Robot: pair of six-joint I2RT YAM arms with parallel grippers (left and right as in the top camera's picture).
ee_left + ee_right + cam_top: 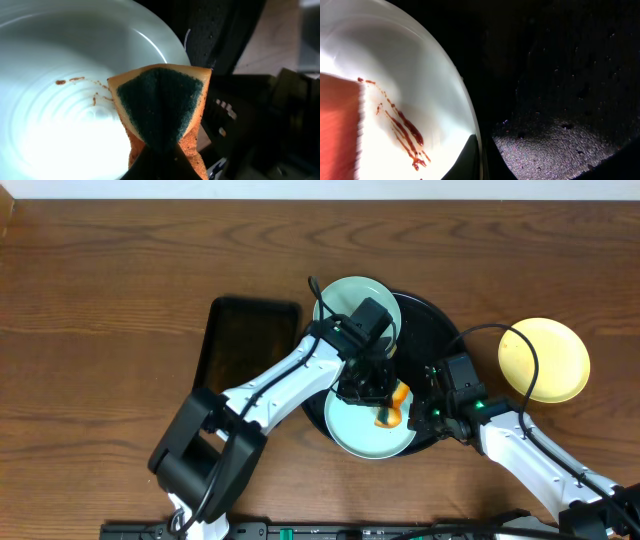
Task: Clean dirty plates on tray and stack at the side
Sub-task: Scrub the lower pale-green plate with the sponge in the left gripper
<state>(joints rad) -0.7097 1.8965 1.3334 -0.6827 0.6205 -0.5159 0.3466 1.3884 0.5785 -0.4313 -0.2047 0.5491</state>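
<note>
left tool [377, 393] clamping sponge [160, 105], over smeared plate [350, 432] — right tool [430, 410] pinching its rim

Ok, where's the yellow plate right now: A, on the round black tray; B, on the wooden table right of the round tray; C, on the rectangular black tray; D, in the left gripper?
B: the pale yellow plate lies on the bare wooden table, apart from the right rim of the round black tray.
</note>
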